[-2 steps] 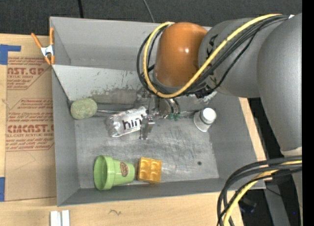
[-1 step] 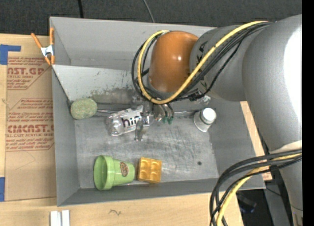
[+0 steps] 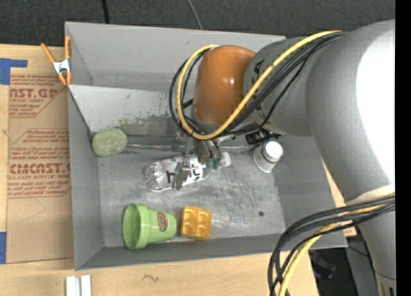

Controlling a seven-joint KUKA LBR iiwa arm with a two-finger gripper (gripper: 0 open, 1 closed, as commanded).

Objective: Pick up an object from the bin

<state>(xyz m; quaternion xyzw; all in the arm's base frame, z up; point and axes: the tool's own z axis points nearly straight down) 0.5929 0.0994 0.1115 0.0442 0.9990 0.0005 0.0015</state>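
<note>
**Gripper low at mid-bin, over a clear plastic piece**

The arm (image 3: 321, 95) comes in from 3 o'clock. The orange wrist cover (image 3: 221, 86) sits toward 12 o'clock from the gripper, with yellow and black cables (image 3: 182, 105) looped round it. The gripper (image 3: 186, 173) is down near the floor of the grey bin (image 3: 244, 201), roughly at the middle of the floor.

Nearest thing: a clear, glossy, crumpled-looking plastic piece (image 3: 156, 174). It lies right at and under the gripper's tip, reaching out on both sides of it.
- Contact or a small gap: cannot tell.
- Whether any part of the piece is inside the gripper: cannot tell.
- Gripper open or closed: cannot tell. The tip reads as grey metal fingers seen from above, partly under the wrist.

Other contents, with bearings taken from the gripper:
- 10 o'clock, near the wall at 9 o'clock: a round, dull green-grey ball (image 3: 109, 142) with a rough surface, well apart.
- 7 o'clock, near the wall at 6 o'clock: a green tub (image 3: 146, 225) lying on its side, its wide round end toward 9 o'clock and a label on its flank.
- 6 o'clock: a yellow studded block (image 3: 196, 222), touching or just beside the tub's narrow end.
- 3 o'clock, slightly toward 2: a small white round-capped thing (image 3: 270, 153), close under the arm and apart from the gripper.

Scuffed metal floor lies between the gripper and the tub-and-block pair.
</note>
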